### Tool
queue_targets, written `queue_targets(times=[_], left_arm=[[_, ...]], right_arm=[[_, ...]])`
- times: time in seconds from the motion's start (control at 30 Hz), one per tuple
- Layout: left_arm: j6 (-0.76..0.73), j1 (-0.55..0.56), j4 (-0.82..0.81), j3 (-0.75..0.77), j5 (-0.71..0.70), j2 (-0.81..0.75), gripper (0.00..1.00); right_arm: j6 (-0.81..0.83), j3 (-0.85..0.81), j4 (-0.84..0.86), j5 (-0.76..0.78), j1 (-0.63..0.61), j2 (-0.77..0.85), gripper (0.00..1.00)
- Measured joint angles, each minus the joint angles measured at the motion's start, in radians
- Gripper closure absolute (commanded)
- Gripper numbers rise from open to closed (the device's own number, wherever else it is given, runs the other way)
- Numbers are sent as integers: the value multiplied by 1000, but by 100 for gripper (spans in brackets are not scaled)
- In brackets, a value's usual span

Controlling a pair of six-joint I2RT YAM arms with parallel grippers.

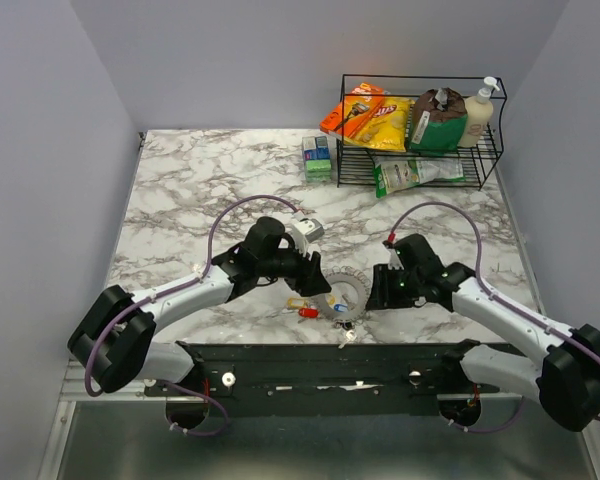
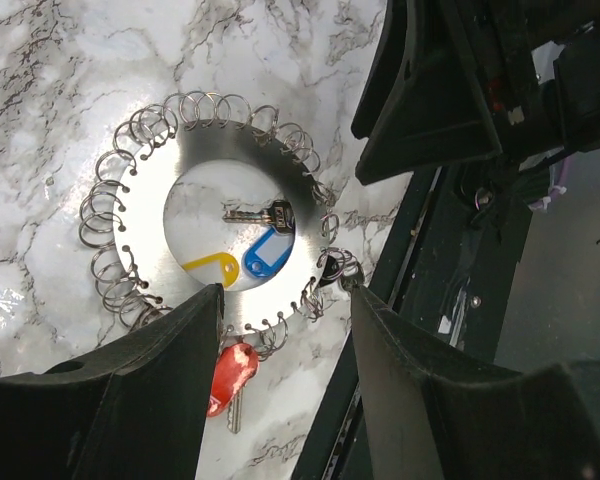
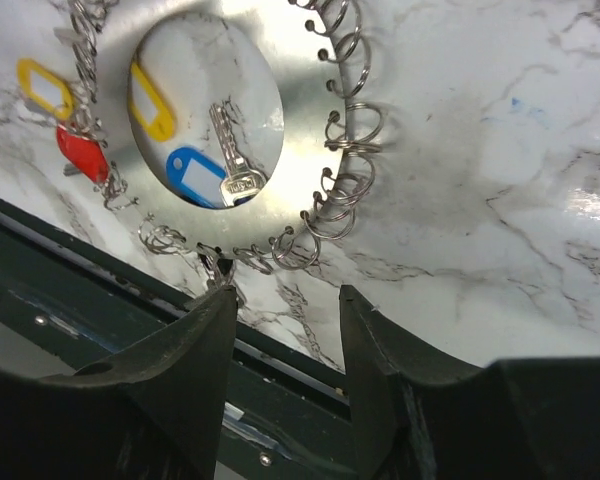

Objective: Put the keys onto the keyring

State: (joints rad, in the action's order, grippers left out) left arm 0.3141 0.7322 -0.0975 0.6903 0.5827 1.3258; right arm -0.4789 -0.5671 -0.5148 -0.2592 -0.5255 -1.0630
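The keyring [image 2: 150, 215] is a flat silver plate with a round hole and several small split rings around its rim, lying on the marble near the front edge [image 1: 342, 293]. A silver key [image 2: 255, 213], a blue tag [image 2: 265, 252] and a yellow tag [image 2: 208, 267] lie in the hole. A red-headed key [image 2: 230, 370] hangs at the rim beside my left finger. My left gripper [image 2: 283, 300] hovers open over the plate's left rim. My right gripper [image 3: 285, 300] is open over bare marble just off the plate [image 3: 295, 150], its left fingertip by a rim ring.
A black wire rack [image 1: 485, 150] with snack bags and a soap bottle stands at the back right. Small boxes [image 1: 318, 157] sit left of it. The black mounting rail [image 1: 330, 365] runs along the near table edge. A second yellow tag [image 3: 42, 88] lies outside the plate.
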Motion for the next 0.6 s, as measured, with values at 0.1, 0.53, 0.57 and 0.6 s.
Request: queue_targets(times=[0.1,0.53,0.57,0.6], left_arm=[[4,0,0,0,-2,0,37],[90,24,6,51,-81,174,82],[98,28,6,60,-87,200,85],[111,34,8,74,-94,239,87]], right_arm=[[2,-32,-26,57,-79,-52,47],[6,-70,-84,192,-169,-154,46],[6,-70,-84,196,-169,-154,45],[6,-71,-84,199,-169,-154,45]])
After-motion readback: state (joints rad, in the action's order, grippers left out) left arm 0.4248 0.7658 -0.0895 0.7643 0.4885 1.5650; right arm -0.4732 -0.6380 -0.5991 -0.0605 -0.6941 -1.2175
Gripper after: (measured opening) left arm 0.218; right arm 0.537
